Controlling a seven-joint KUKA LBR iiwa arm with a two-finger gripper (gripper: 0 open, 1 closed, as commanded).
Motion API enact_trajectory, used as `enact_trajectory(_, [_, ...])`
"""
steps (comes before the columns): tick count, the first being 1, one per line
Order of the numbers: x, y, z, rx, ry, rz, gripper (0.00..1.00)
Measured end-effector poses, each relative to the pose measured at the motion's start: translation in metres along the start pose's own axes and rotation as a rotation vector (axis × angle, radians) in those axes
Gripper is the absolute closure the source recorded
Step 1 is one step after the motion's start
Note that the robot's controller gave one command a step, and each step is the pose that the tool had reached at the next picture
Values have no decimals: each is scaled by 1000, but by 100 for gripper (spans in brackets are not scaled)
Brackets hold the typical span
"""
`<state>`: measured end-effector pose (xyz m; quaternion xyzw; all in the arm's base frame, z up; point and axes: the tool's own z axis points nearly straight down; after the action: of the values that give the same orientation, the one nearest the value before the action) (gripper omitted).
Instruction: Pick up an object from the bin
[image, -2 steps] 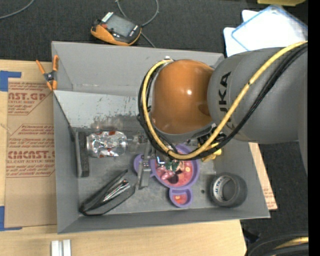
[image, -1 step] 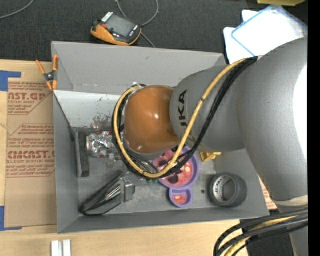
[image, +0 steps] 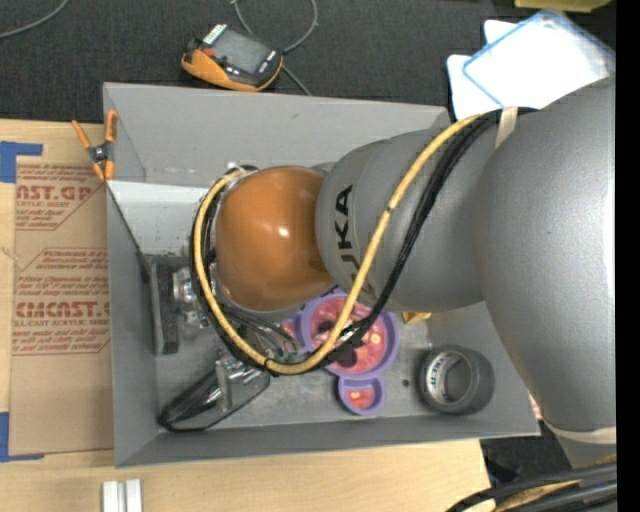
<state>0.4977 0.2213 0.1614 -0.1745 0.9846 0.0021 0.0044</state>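
My gripper (image: 187, 291) shows as a metal body poking out from under the arm's orange dome, low over the left half of the bin. Just to its left lies a dark grey flat bar (image: 163, 305), lengthwise along the bin's left wall; I cannot tell whether they touch. Below the gripper, at the bin's front left, lies a tool with black looped handles and a metal head (image: 218, 391). To the right, partly hidden by the arm and its cables, sits a purple and pink plastic toy (image: 352, 345) with a small purple cup part (image: 362, 393).
A grey roll of tape (image: 455, 380) lies flat at the bin's front right. The arm and its dome cover the middle and back of the bin. The sloped left wall stands close to the gripper.
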Motion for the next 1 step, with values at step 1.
enact_trajectory(1, [11,-4,48,0,9,-17,0])
